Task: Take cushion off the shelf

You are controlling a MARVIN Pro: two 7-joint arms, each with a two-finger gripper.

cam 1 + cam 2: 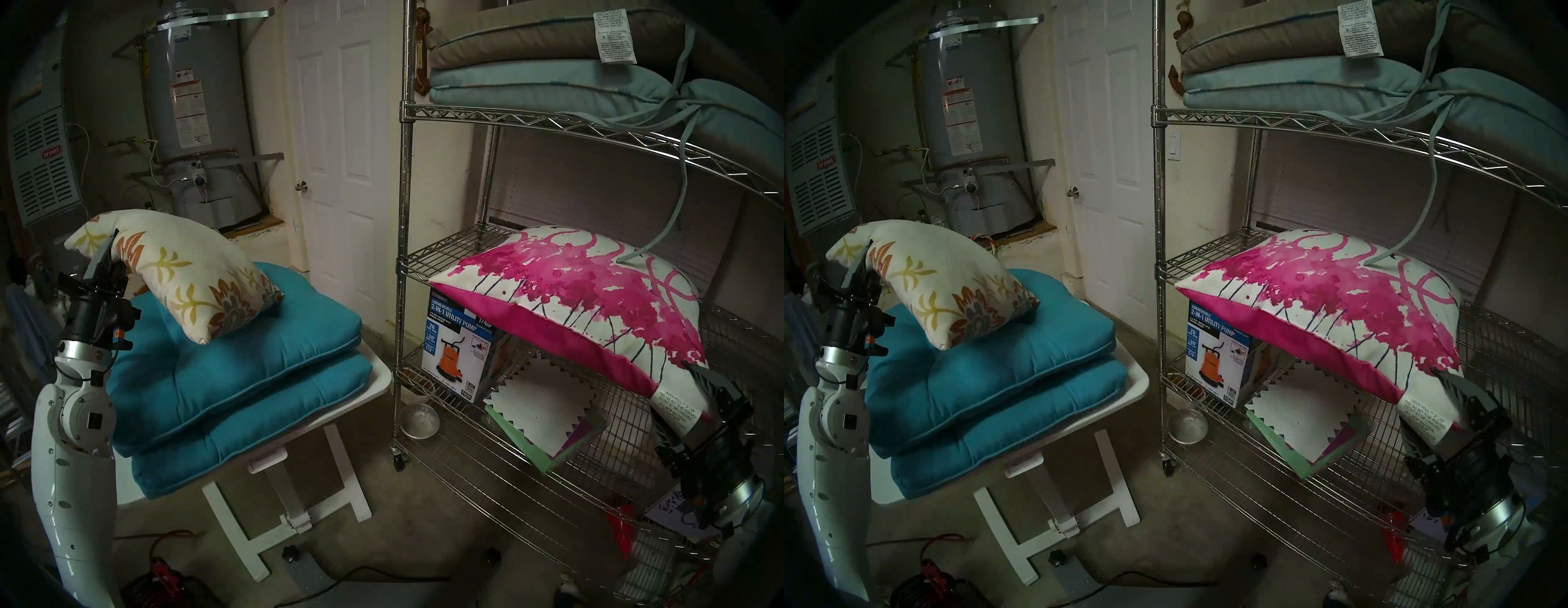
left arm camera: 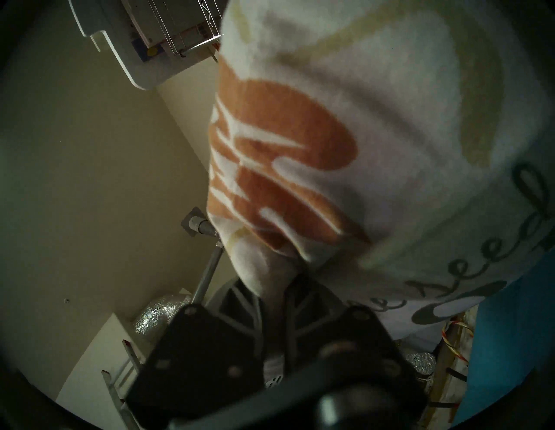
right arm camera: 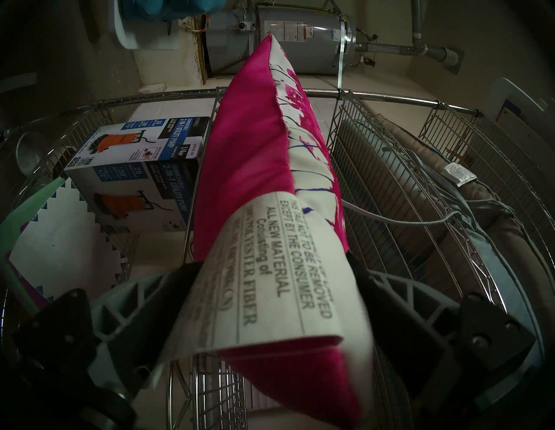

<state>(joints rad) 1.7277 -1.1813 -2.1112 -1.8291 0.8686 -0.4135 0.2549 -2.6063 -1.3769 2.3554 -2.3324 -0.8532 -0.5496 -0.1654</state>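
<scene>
Left gripper [image 1: 111, 243] jaws clamped on floral cushion [image 1: 169, 271], far end resting on teal cushions [image 1: 237, 369] atop white counter [image 1: 377, 378]; right gripper [image 3: 270, 288] jaws wide around pink cushion [image 1: 585, 305] corner on shelf [image 1: 445, 250].

My white left arm's gripper [image 1: 104, 259] angles upward, pinched closed; my right gripper [image 1: 704, 382] stands spread wide.

Pink cushion [image 1: 572, 305] fills the shelf [image 1: 488, 250] tier ahead of my right gripper [image 1: 700, 395]. Pump box [image 1: 460, 348] blocks below; back-left corner's free
</scene>
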